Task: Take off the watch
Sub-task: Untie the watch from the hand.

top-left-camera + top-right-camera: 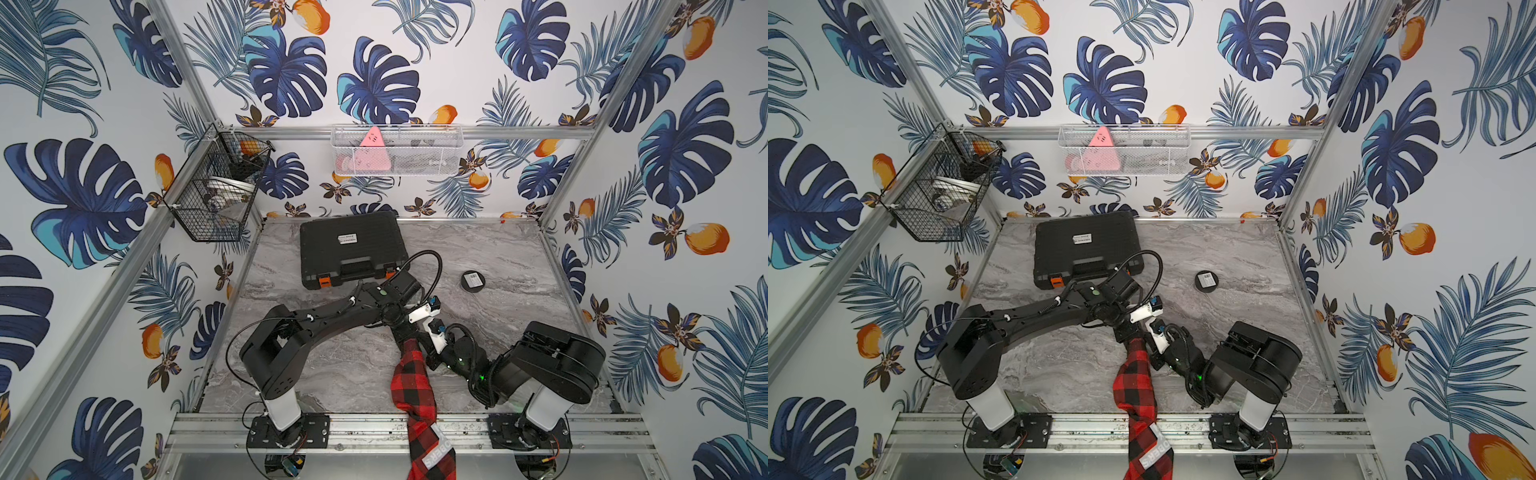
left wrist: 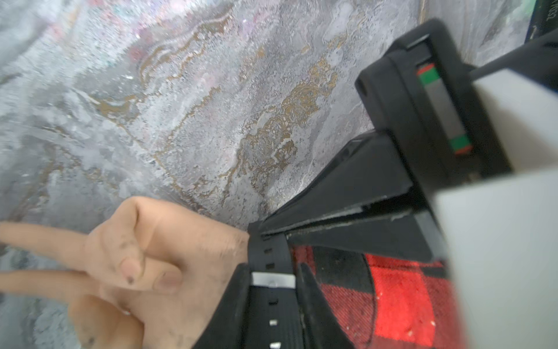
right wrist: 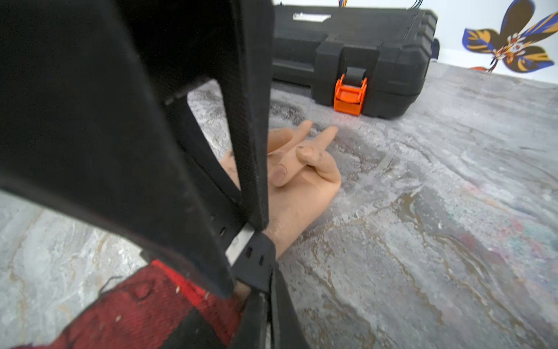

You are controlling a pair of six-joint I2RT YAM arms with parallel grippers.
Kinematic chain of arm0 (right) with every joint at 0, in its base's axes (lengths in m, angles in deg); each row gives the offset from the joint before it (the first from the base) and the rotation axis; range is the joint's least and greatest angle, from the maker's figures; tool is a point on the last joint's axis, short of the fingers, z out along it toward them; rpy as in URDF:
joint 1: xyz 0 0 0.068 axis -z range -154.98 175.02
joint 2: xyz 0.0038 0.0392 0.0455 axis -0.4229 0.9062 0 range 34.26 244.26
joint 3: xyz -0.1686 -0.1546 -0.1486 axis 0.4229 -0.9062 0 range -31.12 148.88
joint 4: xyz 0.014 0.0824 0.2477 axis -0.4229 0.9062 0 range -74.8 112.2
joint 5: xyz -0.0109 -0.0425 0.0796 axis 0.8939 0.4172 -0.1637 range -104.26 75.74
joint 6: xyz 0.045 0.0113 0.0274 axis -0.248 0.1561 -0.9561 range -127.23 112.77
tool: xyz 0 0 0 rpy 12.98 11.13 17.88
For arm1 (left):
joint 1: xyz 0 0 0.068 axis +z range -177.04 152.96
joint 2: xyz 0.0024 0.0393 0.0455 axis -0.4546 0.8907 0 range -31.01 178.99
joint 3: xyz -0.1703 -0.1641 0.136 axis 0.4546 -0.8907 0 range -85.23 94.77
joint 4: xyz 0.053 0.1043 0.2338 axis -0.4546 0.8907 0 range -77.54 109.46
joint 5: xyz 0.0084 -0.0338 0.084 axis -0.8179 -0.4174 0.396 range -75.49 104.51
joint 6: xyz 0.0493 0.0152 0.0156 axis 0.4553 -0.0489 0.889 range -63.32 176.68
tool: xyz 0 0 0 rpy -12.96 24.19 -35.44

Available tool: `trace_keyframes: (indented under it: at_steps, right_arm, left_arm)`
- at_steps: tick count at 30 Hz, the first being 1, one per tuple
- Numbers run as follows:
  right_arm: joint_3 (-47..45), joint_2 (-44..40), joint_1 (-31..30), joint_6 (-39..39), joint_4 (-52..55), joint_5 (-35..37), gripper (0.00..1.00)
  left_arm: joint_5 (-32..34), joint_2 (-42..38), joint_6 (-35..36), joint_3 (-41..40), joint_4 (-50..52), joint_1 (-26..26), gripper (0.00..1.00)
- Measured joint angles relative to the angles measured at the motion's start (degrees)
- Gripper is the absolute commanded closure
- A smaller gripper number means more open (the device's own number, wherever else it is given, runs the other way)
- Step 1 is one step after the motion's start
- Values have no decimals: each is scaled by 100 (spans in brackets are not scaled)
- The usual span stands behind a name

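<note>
Finding: the watch (image 3: 255, 260) is buckled on the dummy hand's (image 2: 169, 241) wrist, near centre of the table (image 1: 498, 257). The left gripper (image 2: 271, 267) clamps the strap (image 2: 270, 250) across the buckle (image 2: 273, 279). The right gripper (image 2: 256, 231) is pinched tight on the strap end. Unbuckling and removal outstanding.

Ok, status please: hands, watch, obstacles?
Left hand clamped across watch. Right hand shut on strap end. Watch on mannequin wrist, not off. Plaid sleeve not covering strap.

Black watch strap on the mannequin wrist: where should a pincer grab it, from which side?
Pinch the black watch strap at its holed stretch beside the silver metal buckle, from above: the buckle faces up, the beige mannequin hand lying on the grey marbled table.
</note>
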Motion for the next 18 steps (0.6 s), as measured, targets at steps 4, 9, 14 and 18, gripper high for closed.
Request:
trace_keyframes:
  at_steps: [4, 9, 14, 18]
  right_arm:
    - [-92, 197, -7, -33, -568, 42, 100]
    - [-164, 319, -11, -61, -1060, 42, 100]
    - [-168, 356, -11, -74, -1180, 42, 100]
    - [-168, 378, -11, -96, -1202, 68, 100]
  left_arm:
    - [22, -179, 0, -83, -28, 22, 81]
    - [-105, -431, 0, -273, -153, 120, 80]
    - [-214, -675, -15, -492, -258, 243, 79]
    - [-251, -850, -17, -638, -256, 306, 78]
